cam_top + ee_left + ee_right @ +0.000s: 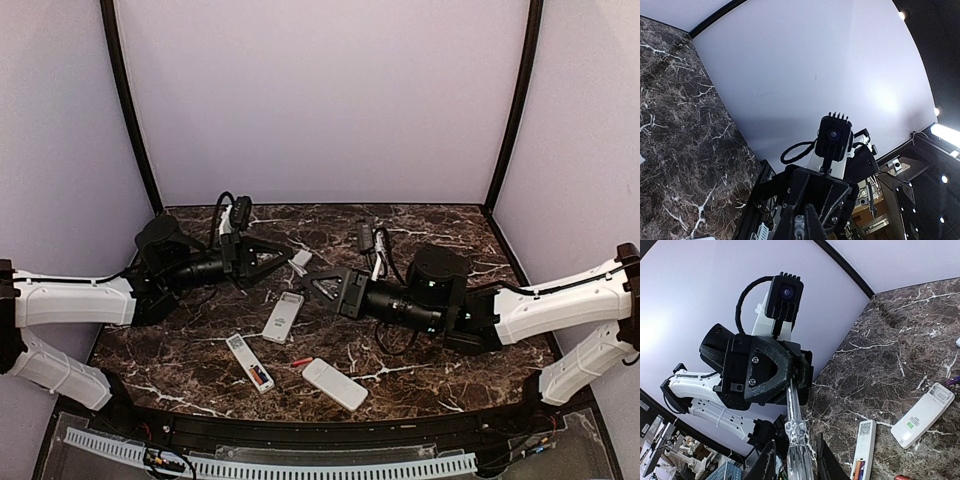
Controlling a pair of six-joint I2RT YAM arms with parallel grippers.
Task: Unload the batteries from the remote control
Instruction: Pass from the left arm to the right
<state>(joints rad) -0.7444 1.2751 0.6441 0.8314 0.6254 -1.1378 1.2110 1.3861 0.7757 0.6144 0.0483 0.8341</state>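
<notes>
Dark veined marble table with both arms stretched level toward its centre, wrists facing each other and fingertips almost meeting above the surface. The right gripper is closed round the transparent grip of a clear-handled tool. The left gripper is pinched together on the far end of its shaft. One orange and one purple battery sit in the open remote near the front edge. A loose red cell lies on the marble just beside it.
</notes>
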